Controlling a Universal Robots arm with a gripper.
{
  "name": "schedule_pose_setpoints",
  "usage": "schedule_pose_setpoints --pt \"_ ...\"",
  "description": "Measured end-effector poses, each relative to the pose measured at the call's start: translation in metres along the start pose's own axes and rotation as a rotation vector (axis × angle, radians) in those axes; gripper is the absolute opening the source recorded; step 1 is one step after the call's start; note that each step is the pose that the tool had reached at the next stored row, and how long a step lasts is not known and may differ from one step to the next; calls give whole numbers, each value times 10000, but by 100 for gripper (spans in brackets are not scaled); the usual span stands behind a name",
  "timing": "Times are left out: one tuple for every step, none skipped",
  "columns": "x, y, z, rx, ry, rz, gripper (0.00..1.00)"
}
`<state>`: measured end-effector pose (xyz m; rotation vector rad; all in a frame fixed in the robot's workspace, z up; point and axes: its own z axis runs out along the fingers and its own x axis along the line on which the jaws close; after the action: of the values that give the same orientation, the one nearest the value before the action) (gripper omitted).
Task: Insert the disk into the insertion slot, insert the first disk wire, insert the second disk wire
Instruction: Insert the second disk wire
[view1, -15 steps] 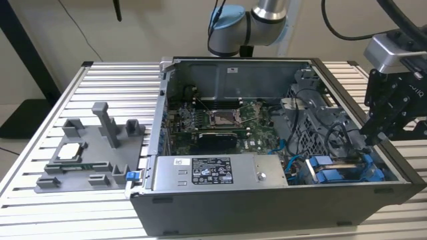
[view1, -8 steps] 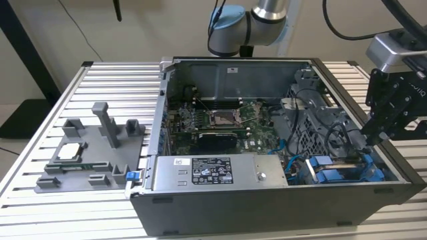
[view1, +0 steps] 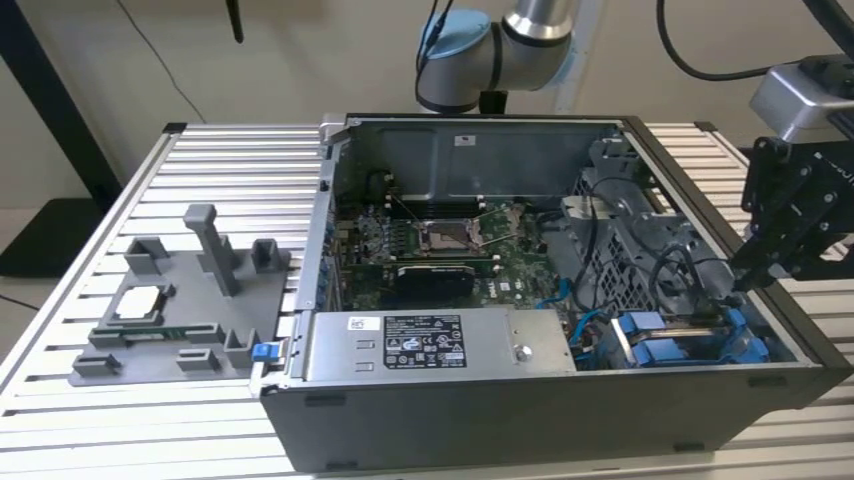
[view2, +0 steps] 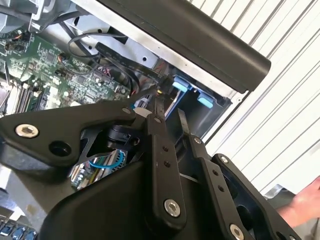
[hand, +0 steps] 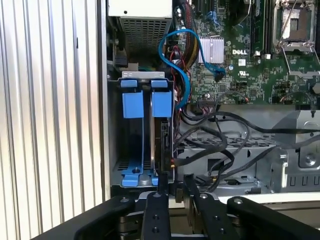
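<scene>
The disk (hand: 161, 104), in its blue plastic carrier, stands on edge inside the grey metal insertion slot (hand: 114, 150) at a corner of the open computer case (view1: 561, 410). The gripper (hand: 176, 184) hangs just above it, and a thin black wire (hand: 173, 162) ends at it (clamped or not, I cannot tell). Looped black cables (hand: 220, 145) crowd the side toward the green motherboard (hand: 240, 55).

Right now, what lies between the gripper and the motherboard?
In the first wrist view, a grey metal cage draped with loose black cables lies between the gripper and the motherboard.
</scene>
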<state>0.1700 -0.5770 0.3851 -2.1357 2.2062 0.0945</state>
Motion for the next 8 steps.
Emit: schedule_pose_setpoints --pt "-1 -8 -1 -1 1 0 100" --pt "-1 -14 0 -2 0 -1 100" --pt "-1 -21 0 -3 0 -1 100" --pt "-1 -33 1 -7 -2 0 100" --pt "-1 -48 1 -16 0 3 100" --pt "-2 -61 1 -18 -3 4 100" --pt "-2 -69 3 -19 -16 4 100" --pt "-1 -75 9 -20 -48 5 100"
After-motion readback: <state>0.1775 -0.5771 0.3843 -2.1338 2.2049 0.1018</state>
